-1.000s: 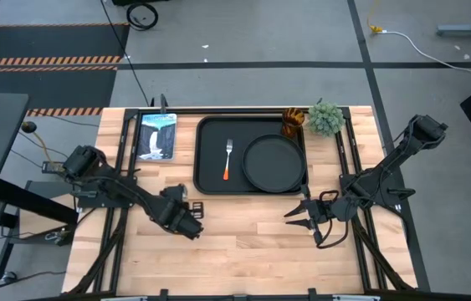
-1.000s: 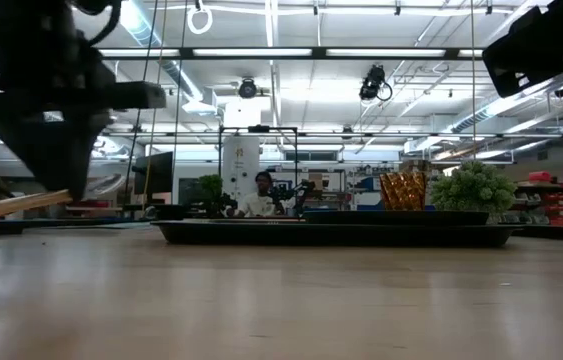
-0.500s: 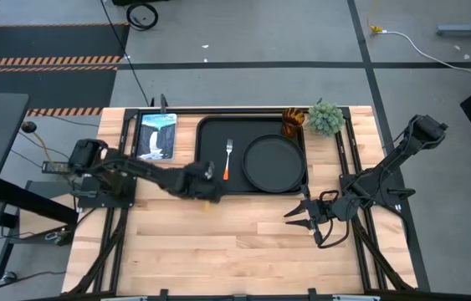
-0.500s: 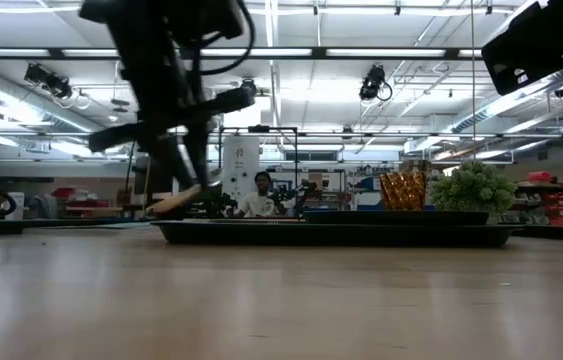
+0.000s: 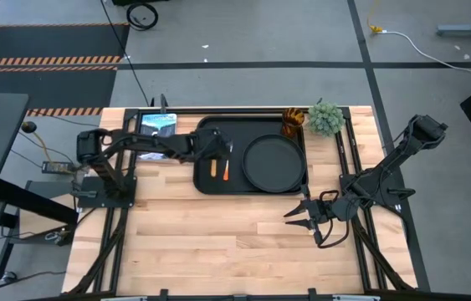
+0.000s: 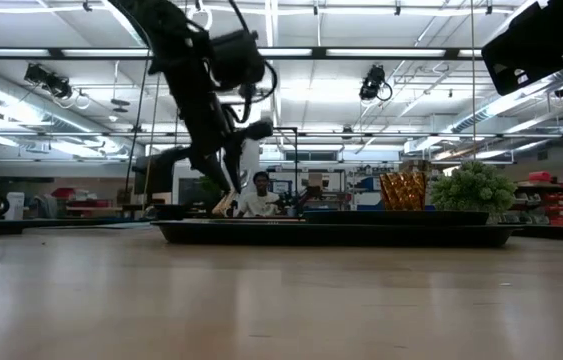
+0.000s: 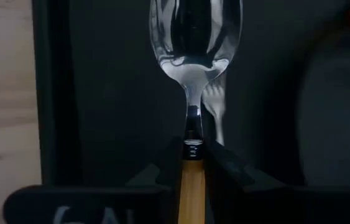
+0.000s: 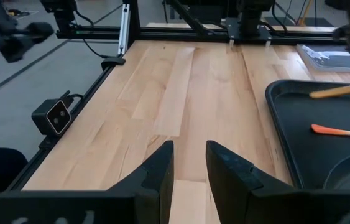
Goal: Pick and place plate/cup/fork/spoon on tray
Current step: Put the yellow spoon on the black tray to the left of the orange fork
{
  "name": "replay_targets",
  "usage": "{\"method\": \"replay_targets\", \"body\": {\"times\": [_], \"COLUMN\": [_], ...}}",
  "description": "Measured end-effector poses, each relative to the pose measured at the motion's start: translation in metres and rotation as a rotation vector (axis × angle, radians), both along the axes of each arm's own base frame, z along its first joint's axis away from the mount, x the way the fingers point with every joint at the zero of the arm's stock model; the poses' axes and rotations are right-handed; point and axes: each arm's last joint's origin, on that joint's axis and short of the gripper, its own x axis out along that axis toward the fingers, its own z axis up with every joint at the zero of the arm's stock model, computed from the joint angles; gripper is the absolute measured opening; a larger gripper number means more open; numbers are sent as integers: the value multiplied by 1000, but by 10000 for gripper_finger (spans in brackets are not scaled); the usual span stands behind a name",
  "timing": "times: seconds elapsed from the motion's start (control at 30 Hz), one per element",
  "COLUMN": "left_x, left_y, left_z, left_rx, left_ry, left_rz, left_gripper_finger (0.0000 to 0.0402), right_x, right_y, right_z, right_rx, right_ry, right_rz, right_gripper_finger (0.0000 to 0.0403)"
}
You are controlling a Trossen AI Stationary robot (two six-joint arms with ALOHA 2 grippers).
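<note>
2 left gripper [image 7: 191, 163] jaws clamped on spoon [image 7: 193, 74] handle above tray [image 5: 210, 186]; right jaws apart.

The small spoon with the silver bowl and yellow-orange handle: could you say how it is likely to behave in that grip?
The small spoon with the silver oval bowl and yellow-orange handle looks stiff: it juts straight from the left gripper without sagging. It is probably light, being slim. Pinched only at the narrow handle, it might pivot or slip; the glossy bowl looks smooth. Over the large black rectangular tray, it would likely drop flat.

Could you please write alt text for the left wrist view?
The left hand grips the spoon by its yellow-orange handle, bowl pointing forward over the black tray. The fork lies just behind it, the plate to one side.
</note>
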Motion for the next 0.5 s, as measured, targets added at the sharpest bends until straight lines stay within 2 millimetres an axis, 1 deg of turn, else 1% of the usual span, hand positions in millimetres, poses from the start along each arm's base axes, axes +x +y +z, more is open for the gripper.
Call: {"method": "replay_targets", "body": {"times": [0.13, 0.27, 0.37, 0.5], "left_x": [4, 7, 7, 8], "left_y": [14, 18, 19, 19], "left_z": [-18, -37, -42, -42], "left_rx": [-41, -115, -116, -109], "left_ry": [24, 59, 72, 78], "left_rz": [12, -7, -7, -17], "left_gripper_finger": [59, 60, 68, 101], "right_x": [0, 0, 0, 0], "right_y": [0, 0, 0, 0], "right_z": [0, 0, 0, 0], "right_rx": [12, 23, 24, 27], "right_ry": [0, -2, -2, 0], "right_rz": [-4, -6, -7, -8], "right_gripper_finger": [100, 100, 100, 100]}}
